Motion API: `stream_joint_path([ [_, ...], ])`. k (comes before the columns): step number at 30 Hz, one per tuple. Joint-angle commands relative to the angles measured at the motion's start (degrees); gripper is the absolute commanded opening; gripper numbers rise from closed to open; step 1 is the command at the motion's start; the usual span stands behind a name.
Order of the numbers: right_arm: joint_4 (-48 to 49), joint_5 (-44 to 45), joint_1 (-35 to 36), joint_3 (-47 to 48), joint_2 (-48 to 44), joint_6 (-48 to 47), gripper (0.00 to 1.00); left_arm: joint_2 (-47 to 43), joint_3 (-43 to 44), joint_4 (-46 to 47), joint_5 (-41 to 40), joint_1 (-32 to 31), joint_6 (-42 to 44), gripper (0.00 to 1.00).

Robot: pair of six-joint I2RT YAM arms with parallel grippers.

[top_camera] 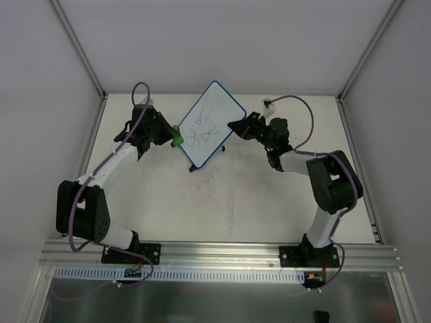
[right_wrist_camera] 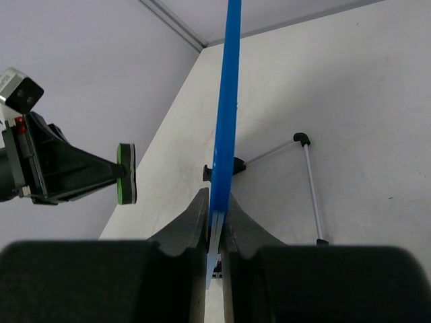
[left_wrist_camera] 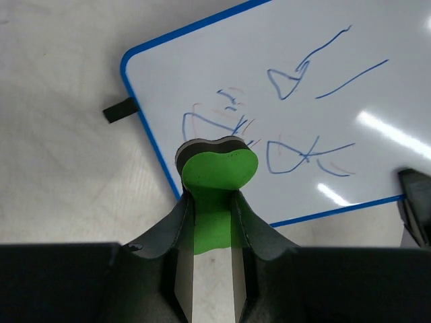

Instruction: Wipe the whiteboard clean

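Heads up: your right gripper [right_wrist_camera: 216, 214] is only pinching the whiteboard [top_camera: 209, 124] by its thin blue rim. My guess is a hard push from the green eraser [left_wrist_camera: 217, 171] could twist the board out of the jaws or tip it over. The left gripper [left_wrist_camera: 214, 202] is clamped on that eraser, at the board's lower left edge near the blue scribbles [left_wrist_camera: 300, 151]. The board's in the upper middle of the top view and looks tilted. It's over a scuffed white table [top_camera: 236, 202], boxed in by plain white walls [top_camera: 40, 101].
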Motion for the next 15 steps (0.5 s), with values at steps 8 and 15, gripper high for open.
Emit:
stream_joint_path([
  [8, 4.4, -1.1, 0.6, 0.5, -0.8, -4.2, 0.0, 15.8, 21.4, 4.8, 11.7, -0.1, 3.1, 0.0],
  [15, 4.4, -1.2, 0.7, 0.7, -0.4, -4.3, 0.0, 23.3, 32.9, 6.7, 15.8, -4.2, 9.6, 0.0],
])
